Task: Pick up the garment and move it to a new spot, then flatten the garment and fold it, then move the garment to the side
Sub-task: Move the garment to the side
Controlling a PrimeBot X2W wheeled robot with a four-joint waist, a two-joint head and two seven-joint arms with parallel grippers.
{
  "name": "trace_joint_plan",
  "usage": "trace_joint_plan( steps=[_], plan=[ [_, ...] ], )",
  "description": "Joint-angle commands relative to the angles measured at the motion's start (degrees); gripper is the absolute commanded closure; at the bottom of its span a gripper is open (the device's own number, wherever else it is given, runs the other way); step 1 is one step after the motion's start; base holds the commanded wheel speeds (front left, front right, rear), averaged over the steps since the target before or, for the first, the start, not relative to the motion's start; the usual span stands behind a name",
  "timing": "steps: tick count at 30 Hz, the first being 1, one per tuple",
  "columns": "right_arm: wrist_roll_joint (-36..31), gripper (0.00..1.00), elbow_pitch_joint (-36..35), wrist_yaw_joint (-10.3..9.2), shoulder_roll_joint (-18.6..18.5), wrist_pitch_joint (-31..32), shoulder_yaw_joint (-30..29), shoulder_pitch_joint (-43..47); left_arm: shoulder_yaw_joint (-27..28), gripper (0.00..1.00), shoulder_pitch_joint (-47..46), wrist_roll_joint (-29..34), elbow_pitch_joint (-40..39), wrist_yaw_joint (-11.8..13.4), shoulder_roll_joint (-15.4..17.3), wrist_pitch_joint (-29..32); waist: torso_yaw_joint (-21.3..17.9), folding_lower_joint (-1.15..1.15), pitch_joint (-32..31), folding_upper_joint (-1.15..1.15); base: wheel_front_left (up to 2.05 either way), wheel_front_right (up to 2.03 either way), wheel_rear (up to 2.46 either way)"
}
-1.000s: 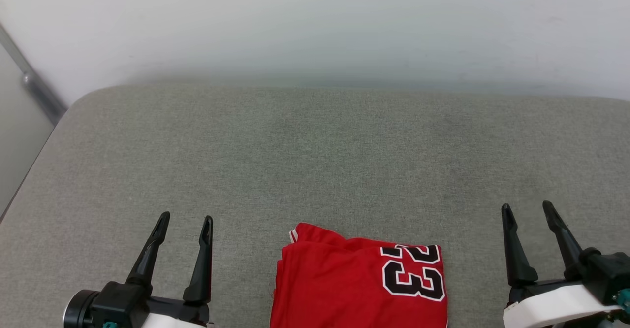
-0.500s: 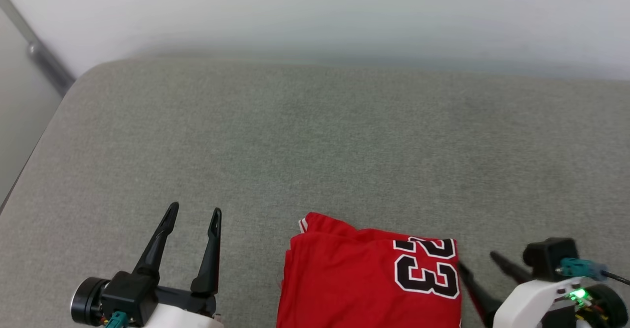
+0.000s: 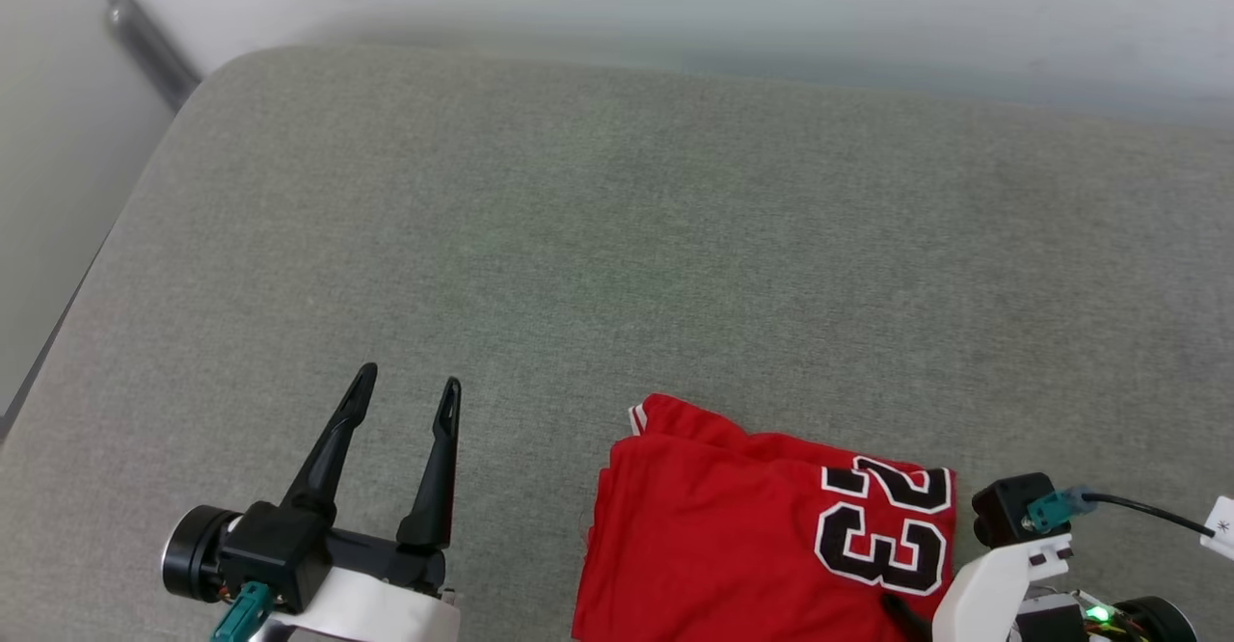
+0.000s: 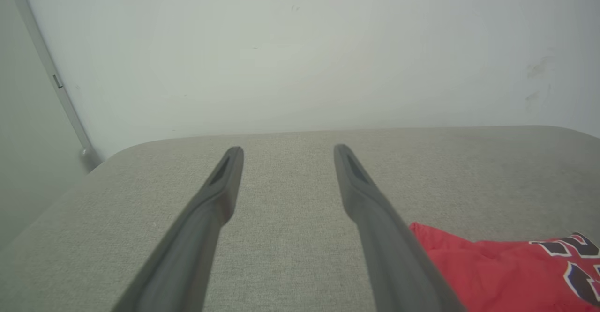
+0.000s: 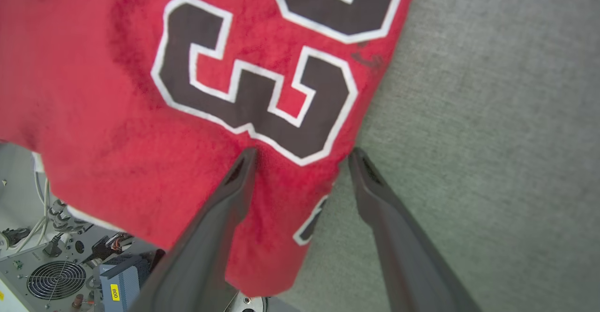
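Right gripper [image 5: 302, 155] straddles edge of garment [image 5: 117, 92]; broad cushion [image 3: 617, 237] beyond.

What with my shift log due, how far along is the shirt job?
Nothing looks done: the shirt lies loosely folded at the near edge of the cushion. In hand: the open right gripper straddles its edge, not gripping; the left gripper hovers open. Left: lift, move, flatten, fold, set aside.

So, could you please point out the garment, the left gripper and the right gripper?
garment [image 3: 713, 546], head view, on its plain red cloth.
left gripper [image 3: 409, 377], head view, midway between its open jaws' tips.
right gripper [image 5: 303, 152], right wrist view, midway between its open jaws' tips.
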Motion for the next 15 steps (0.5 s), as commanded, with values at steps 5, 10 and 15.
trace_joint_plan(
  steps=[5,10,15],
  plan=[
    [-1.3,0.00,5.1,-0.01,1.8,-0.6,0.4,-1.8,-0.3,0.00,-1.2,-0.1,0.3,-0.1,-0.3,-0.1,1.3,0.00,1.1,0.00,0.00,0.00,0.00],
    [-2.0,0.64,9.9,0.07,2.1,-2.5,3.1,-2.2,-0.7,0.00,-1.4,-0.2,0.7,-0.1,-0.3,-0.1,1.6,0.00,1.2,0.00,0.00,0.00,0.00],
    [-4.7,1.00,11.0,-0.06,-1.2,-6.7,5.1,-4.9,-0.9,0.00,-1.1,-0.3,1.0,-0.1,-0.4,-0.1,0.5,0.00,0.3,0.00,0.00,0.00,0.00]
  ],
)
